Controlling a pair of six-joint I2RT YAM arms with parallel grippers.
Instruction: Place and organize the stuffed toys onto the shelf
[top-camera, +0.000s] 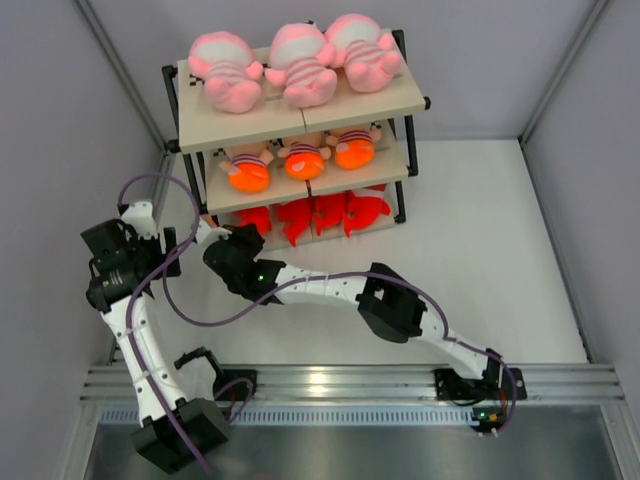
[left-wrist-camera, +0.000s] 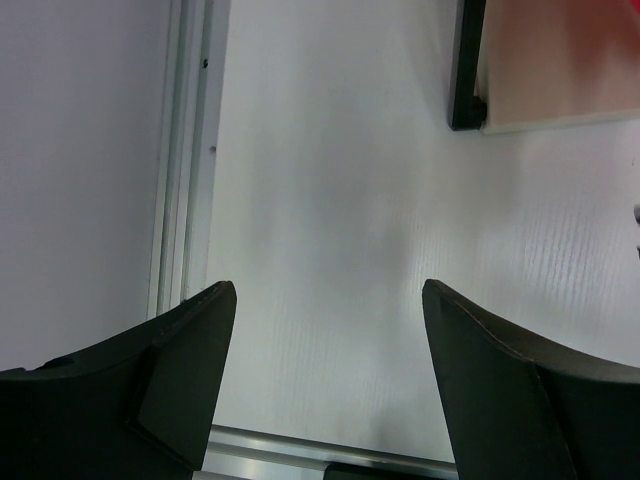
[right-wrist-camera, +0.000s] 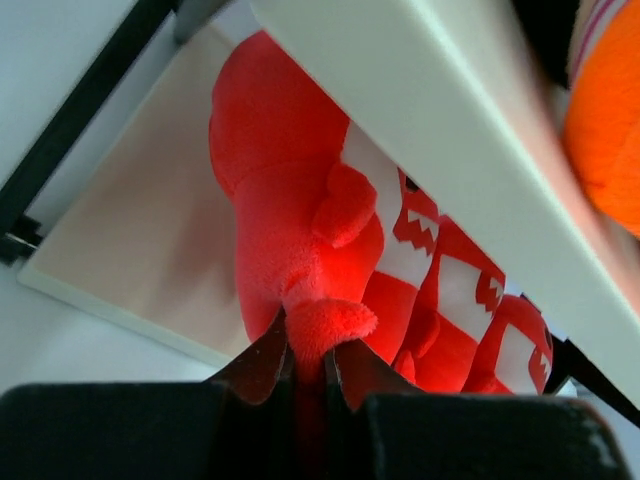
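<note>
1. Top external: shelf (top-camera: 300, 125) itself cuts off the red sharks (top-camera: 330, 215); right fingers (right-wrist-camera: 258, 368) hidden in this view.
2. Count: three pink dolls (top-camera: 300, 65) top tier, three orange-faced dolls (top-camera: 305, 160) middle, apparently four sharks bottom.
3. Right fingers pinch leftmost shark (right-wrist-camera: 290, 200) by its tail; left fingers (left-wrist-camera: 180, 350) wide, empty, over bare surface (left-wrist-camera: 330, 200).

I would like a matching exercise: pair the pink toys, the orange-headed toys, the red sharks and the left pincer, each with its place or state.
Column one:
1. pink striped toys
2. orange-headed toys
3. red sharks
4. left pincer

Column two:
A. bottom board of the shelf
B. open, above the table
C. top board
D. middle board

Pairs: 1-C, 2-D, 3-A, 4-B
</note>
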